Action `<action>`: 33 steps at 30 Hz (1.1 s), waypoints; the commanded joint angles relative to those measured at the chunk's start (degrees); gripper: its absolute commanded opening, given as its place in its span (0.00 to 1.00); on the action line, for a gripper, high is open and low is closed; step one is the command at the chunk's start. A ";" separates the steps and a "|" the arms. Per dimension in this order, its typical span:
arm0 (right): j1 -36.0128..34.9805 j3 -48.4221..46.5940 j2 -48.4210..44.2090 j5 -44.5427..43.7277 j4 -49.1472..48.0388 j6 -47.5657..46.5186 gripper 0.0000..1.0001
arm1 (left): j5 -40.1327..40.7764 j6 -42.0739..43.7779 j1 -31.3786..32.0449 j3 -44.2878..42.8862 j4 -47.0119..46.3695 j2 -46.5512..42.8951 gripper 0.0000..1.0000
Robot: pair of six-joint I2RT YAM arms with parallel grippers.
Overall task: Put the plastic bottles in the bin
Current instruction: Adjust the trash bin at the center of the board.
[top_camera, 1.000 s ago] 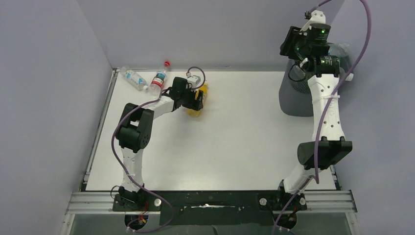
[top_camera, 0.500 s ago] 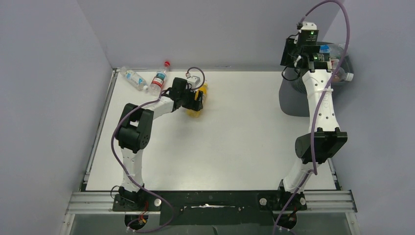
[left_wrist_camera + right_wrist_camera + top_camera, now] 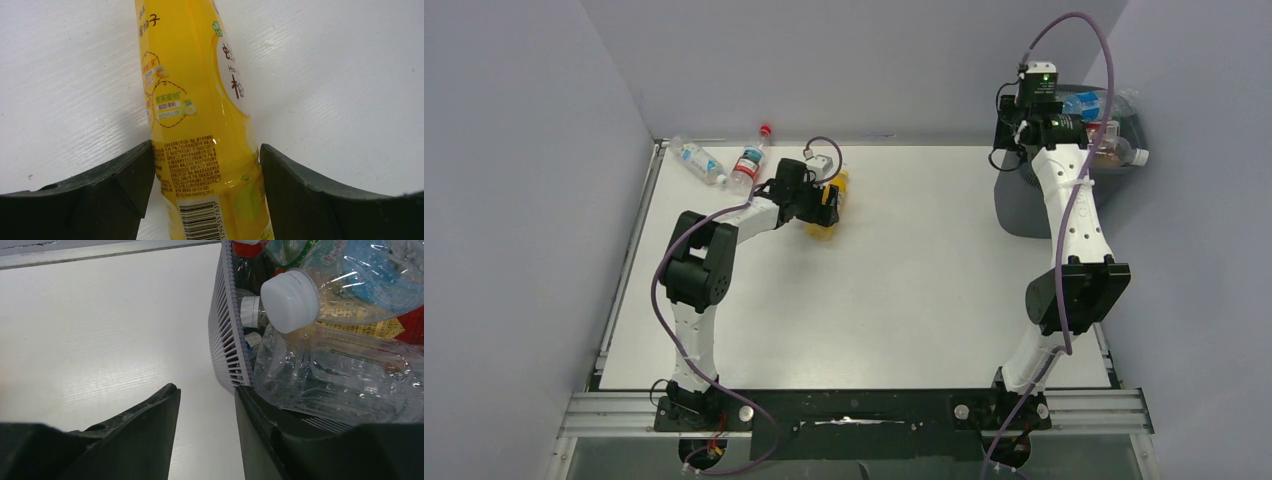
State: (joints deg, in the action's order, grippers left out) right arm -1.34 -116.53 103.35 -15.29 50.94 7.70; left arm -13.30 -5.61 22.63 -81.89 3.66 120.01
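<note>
Yellow bottle (image 3: pixel 200 125) lies on the white tabletop (image 3: pixel 100 330), far left of the bin (image 3: pixel 225 340). Its cap and bottom are cut off in the wrist view, and from above the left claw (image 3: pixel 205 150) hides most of it. That claw pinches the bottle's sides, its arm bent low. Two loose bottles (image 3: pixel 696 158) lie even farther left of the bin. The right arm stretches up to the bin's rim. The right claw (image 3: pixel 206 390) is a little spread and holds nothing, just beside the bin's wall. Piled bottles (image 3: pixel 340 375) fill the bin, too jumbled to count.

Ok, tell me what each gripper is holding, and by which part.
The left gripper clamps the yellow bottle by its lower body, near the barcode. The right gripper holds nothing; its jaws stand open by the bin.
</note>
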 commanded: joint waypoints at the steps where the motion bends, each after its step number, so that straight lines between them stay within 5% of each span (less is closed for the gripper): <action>1: 0.01 0.69 -4.90 -3.61 -4.38 -2.02 0.46 | -0.85 -0.54 0.21 -0.37 -1.82 -4.11 0.72; 10: -3.65 6.90 -11.00 -6.91 -13.18 -5.81 0.46 | -0.72 -0.55 0.57 -0.91 -1.64 -3.71 0.72; 33: -2.30 7.99 -6.02 -9.20 -13.73 -8.30 0.45 | -0.91 -0.16 0.57 -2.28 -0.76 -2.98 0.72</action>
State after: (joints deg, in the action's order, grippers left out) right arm -4.19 -109.12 97.32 -23.07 40.47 0.36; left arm -13.32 -5.78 22.94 -81.89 3.75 120.01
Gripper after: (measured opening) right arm 0.448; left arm 0.722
